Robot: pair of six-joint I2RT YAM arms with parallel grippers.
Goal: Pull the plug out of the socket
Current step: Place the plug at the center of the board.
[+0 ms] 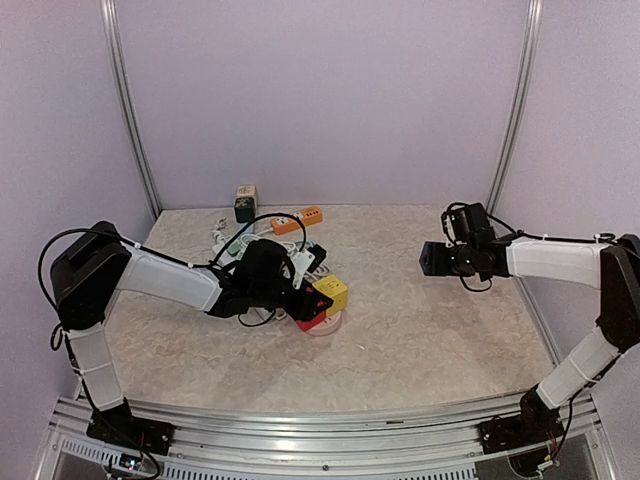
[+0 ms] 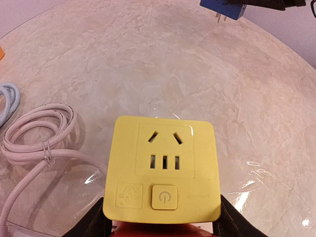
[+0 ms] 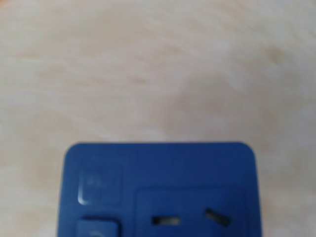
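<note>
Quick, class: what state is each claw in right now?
Left claw: closed on the yellow socket.
Right claw: closed on the blue plug.

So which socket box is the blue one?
The adapter in the right gripper, raised above the table; the left gripper holds a yellow one.

Socket centre-left, cables behind; plug well apart right.

A power symbol is embossed on the button of the yellow socket, low in the frame. The marks beside it cannot be read.
</note>
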